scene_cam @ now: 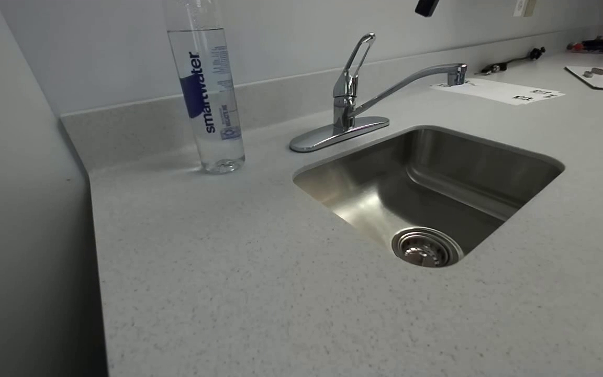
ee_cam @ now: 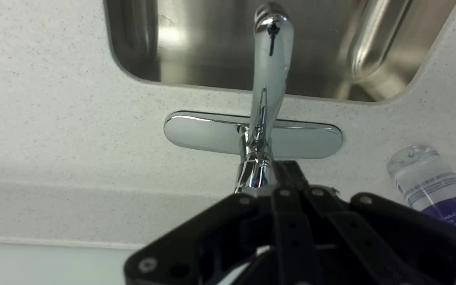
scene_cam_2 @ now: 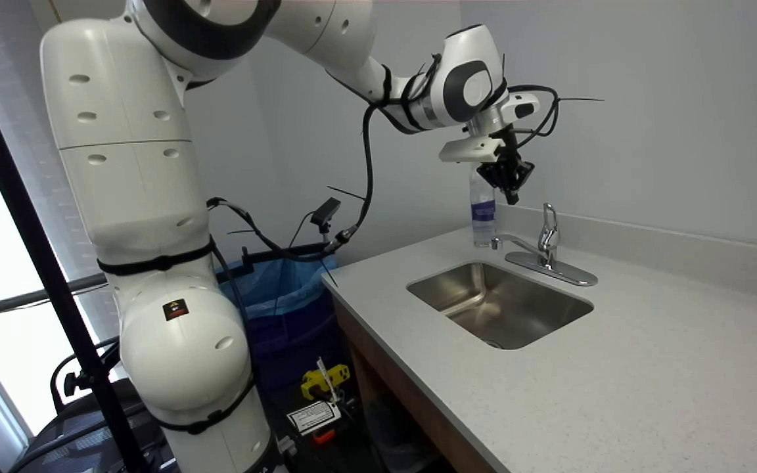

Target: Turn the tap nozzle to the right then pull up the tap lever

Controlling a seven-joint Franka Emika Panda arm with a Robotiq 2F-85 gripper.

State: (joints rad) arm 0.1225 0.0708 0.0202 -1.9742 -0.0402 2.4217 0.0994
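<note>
The tap nozzle is a long chrome spout, seen in both exterior views (scene_cam: 411, 78) (scene_cam_2: 516, 243). In the wrist view the nozzle (ee_cam: 272, 67) points up the picture, its tip over the sink. The chrome loop-shaped tap lever stands upright on the tap body in both exterior views (scene_cam: 344, 84) (scene_cam_2: 549, 230). In the wrist view the lever's lower part (ee_cam: 253, 174) shows a red-blue mark; the rest is hidden behind the gripper. My gripper (ee_cam: 285, 164) is shut and empty, fingertips together. It hangs above the tap, apart from it, in the second exterior view (scene_cam: 426, 8) (scene_cam_2: 513, 196).
A clear water bottle (scene_cam: 207, 104) with a blue label stands beside the tap, near the wall. It also shows in the wrist view (ee_cam: 430, 178). The steel sink (scene_cam_2: 477, 305) lies in front of the tap. A low backsplash (scene_cam: 134, 128) runs behind. White paper (scene_cam: 495, 90) lies farther along the counter.
</note>
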